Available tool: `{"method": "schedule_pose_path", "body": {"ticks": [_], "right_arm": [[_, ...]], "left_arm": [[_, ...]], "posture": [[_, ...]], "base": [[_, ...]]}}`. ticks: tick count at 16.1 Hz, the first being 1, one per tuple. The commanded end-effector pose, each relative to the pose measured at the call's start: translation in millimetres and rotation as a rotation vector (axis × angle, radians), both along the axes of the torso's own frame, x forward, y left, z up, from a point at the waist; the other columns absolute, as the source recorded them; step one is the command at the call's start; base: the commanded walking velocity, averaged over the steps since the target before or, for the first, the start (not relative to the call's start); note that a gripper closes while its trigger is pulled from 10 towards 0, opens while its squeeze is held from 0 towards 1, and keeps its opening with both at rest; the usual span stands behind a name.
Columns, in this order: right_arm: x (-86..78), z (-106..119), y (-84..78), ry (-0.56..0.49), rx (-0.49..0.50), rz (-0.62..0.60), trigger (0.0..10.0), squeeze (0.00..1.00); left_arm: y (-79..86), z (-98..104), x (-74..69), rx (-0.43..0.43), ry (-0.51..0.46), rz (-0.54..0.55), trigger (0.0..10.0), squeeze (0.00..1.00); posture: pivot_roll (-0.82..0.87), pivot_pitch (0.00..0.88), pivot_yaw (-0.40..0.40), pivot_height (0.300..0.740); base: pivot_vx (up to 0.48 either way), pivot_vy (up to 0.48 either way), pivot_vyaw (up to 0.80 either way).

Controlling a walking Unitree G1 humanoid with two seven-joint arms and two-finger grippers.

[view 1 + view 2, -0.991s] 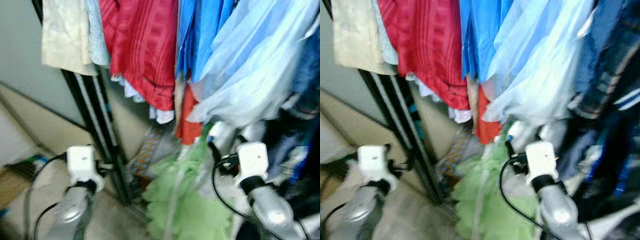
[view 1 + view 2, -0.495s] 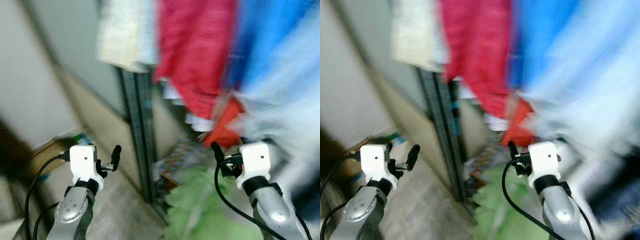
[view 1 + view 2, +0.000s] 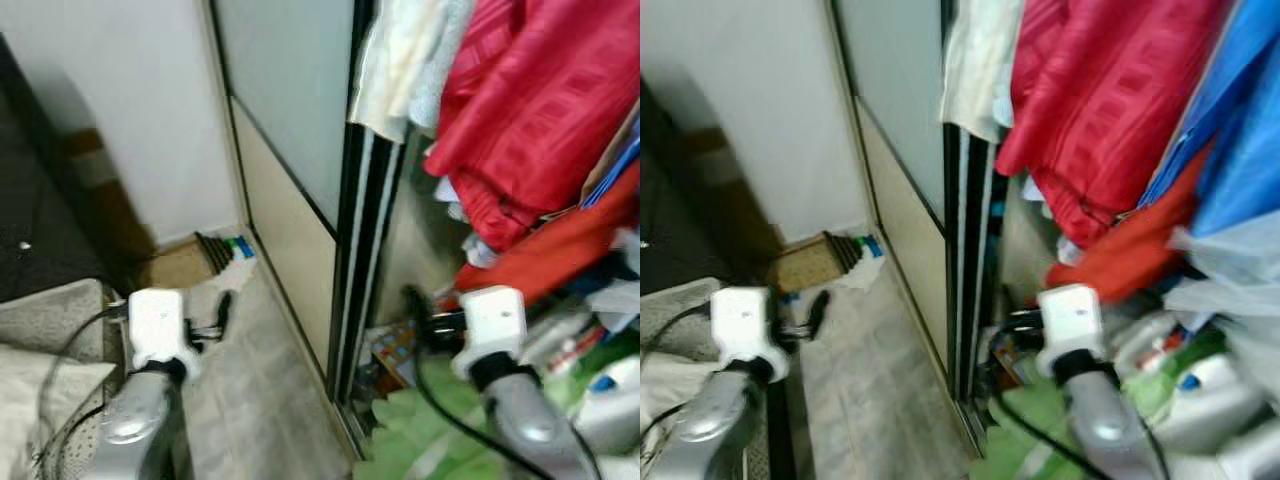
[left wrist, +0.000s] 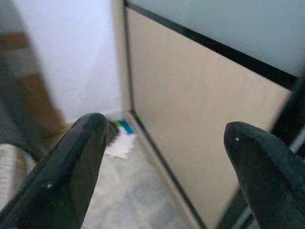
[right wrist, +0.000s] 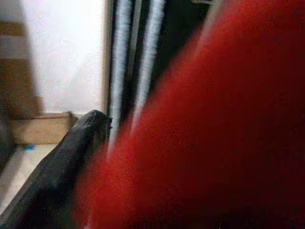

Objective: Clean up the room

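The left gripper (image 4: 162,157) is held out low over the pale floor (image 3: 250,390), its two black fingers (image 4: 71,171) spread wide apart with nothing between them. It faces the lower beige panel of a sliding wardrobe door (image 3: 290,220), close to the corner where that door meets the white wall (image 3: 120,100). In that corner a small heap of litter (image 3: 232,248) with blue and green scraps lies on the floor beside a brown cardboard box.

The right gripper (image 3: 412,305) is raised in front of the open wardrobe, just past the door's dark frame (image 3: 355,250). One black finger (image 5: 62,167) shows in its wrist view, the rest hidden behind blurred red cloth, so I cannot tell whether it is spread or clenched.

Above it hang a red garment (image 3: 530,110) and, beside the frame, a cream garment (image 3: 395,60); blue clothing (image 3: 1240,110) hangs further along. Under the clothes sit a green cloth (image 3: 430,440), a white bottle with a blue cap (image 3: 610,400) and a patterned item (image 3: 392,345), all jumbled together on the wardrobe floor. A grey mattress (image 3: 50,330) lies at the robot's left side.
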State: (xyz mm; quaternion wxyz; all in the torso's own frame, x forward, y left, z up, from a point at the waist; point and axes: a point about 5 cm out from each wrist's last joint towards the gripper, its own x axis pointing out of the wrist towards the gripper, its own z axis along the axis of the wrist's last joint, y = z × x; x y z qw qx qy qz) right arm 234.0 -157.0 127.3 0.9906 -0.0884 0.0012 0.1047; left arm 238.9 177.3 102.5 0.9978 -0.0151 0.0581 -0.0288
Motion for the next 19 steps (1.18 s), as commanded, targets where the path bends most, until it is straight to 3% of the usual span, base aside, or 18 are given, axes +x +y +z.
{"method": "schedule_pose_path", "body": {"ticks": [1,19], "right_arm": [[-1.0,1.6,-6.5,-0.001,-0.011,-0.016,10.0,0.00],[2.0,0.3,-3.6,0.005,-0.019,0.017,10.0,0.00]], "left_arm": [[-5.4,2.2,0.7,-0.020,-0.009,-0.013,10.0,0.00],[-7.0,1.2,1.5,-0.011,0.006,-0.025,10.0,0.00]], "posture": [[-0.14,0.000,0.006,0.740],[-0.13,0.000,-0.001,0.740]], "base": [[0.000,0.000,0.80],[0.000,0.000,0.75]]}}
